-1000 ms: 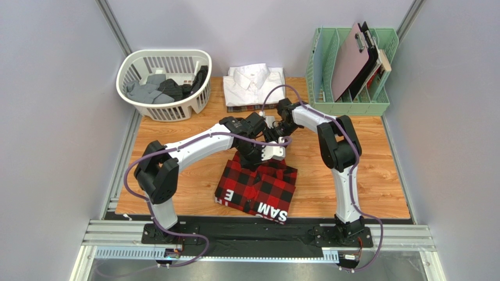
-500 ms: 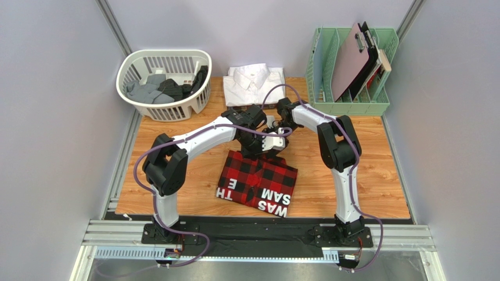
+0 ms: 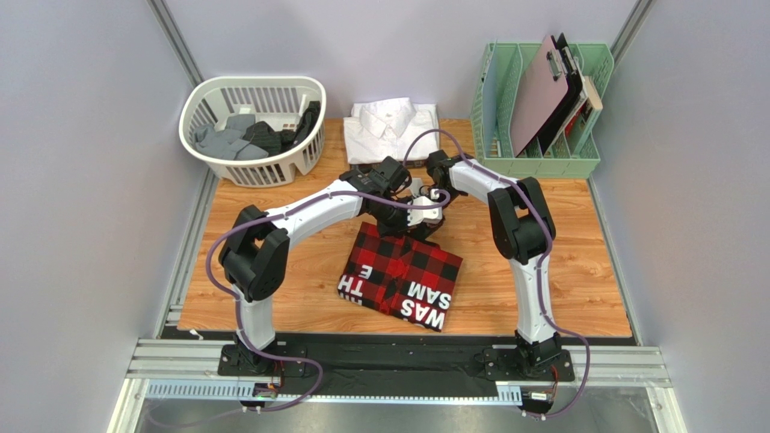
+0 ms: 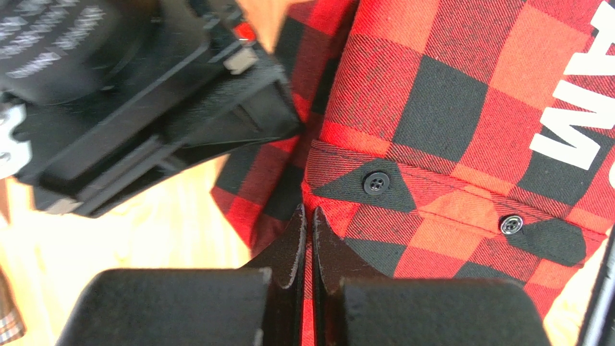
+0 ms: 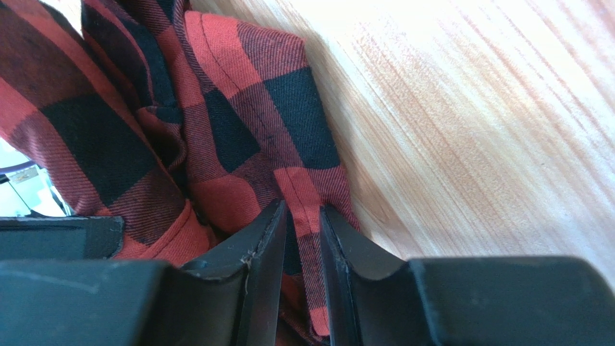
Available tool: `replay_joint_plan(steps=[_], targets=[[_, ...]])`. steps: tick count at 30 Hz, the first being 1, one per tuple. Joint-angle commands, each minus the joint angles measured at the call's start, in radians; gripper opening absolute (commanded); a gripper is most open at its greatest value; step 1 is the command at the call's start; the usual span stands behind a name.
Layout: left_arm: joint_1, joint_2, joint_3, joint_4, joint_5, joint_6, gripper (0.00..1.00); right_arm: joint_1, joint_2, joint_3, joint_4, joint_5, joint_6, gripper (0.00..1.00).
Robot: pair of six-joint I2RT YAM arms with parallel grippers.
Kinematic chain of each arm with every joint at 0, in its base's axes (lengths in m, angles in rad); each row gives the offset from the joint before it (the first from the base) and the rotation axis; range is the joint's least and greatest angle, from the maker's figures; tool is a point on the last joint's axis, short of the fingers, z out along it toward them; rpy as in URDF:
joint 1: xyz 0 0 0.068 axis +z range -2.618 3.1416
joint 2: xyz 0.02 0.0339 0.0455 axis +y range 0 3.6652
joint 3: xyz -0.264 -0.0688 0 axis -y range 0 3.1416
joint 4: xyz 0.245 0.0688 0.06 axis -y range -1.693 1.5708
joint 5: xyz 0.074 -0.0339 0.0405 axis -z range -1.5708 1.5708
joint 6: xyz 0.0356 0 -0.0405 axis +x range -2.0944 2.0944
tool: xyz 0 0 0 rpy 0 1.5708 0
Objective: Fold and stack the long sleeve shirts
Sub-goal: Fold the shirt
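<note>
— What is seen around the work area?
— A light-brown wood-grain tabletop [image 3: 560, 271] is enclosed by plain pale-grey walls [image 3: 81, 180], with silver metal posts [image 3: 177, 41] set in the back corners.
— And what is kept on it?
— A white slatted plastic basket [image 3: 258, 167] is placed at the back left, a mint-green plastic file rack [image 3: 542, 167] at the back right. Silver slotted rails [image 3: 624, 368] are fitted along the near edge. Everything is evenly lit.

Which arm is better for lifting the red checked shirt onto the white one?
Right, narrowly. Both pairs of jaws are at the far edge of the red checked shirt, but the right gripper has a corner hem between its jaws and seems nearer the white shirt. The left gripper should help.
</note>
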Motion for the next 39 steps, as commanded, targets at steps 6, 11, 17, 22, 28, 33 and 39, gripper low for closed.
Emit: replay_joint_plan(steps=[6,11,17,22,28,33,39], targets=[[0.045,0.032,0.015,0.122,0.003,-0.019,0.0,0.004,0.023,0.045,-0.021,0.001,-0.04,0.31],[0.047,0.081,0.042,0.132,0.027,-0.02,0.0,0.004,0.034,0.059,-0.023,0.001,-0.042,0.31],[0.047,0.114,0.054,0.156,0.024,-0.052,0.0,0.002,0.064,0.1,-0.024,0.01,-0.043,0.31],[0.065,0.162,0.084,0.138,-0.019,-0.092,0.0,-0.001,0.103,0.185,-0.038,0.041,-0.048,0.31],[0.115,0.168,0.108,0.077,-0.049,-0.19,0.12,-0.019,0.137,0.399,-0.079,0.111,-0.048,0.35],[0.197,0.012,0.065,0.072,0.065,-0.311,0.48,-0.086,0.034,0.48,-0.103,0.145,-0.022,0.47],[0.29,-0.259,-0.089,0.07,0.284,-0.463,0.61,-0.162,-0.22,0.262,-0.073,0.078,0.024,0.58]])
